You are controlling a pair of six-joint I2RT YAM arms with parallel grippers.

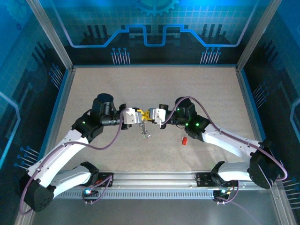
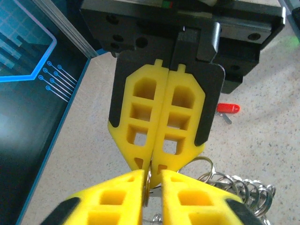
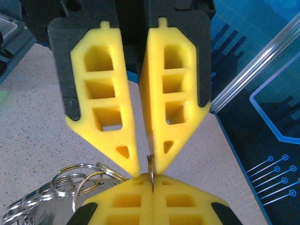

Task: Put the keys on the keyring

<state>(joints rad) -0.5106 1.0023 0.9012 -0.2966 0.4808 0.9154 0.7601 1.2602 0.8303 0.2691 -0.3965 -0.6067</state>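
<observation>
Keyring | likely stiff, light, slick | right end effector pinches band | best gripped flat-on

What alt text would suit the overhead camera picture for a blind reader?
Two robot arms meet fingertip to fingertip above a beige table, the right gripper pinching a chain of keyrings that dangles between them. A small red key lies on the table near the right arm.

FINISH | fingers: matt yellow plastic, black matt backing | keyring: bright bare metal | linked rings: polished metal, glossy | table: speckled, matt, grainy | red key: glossy plastic head
</observation>
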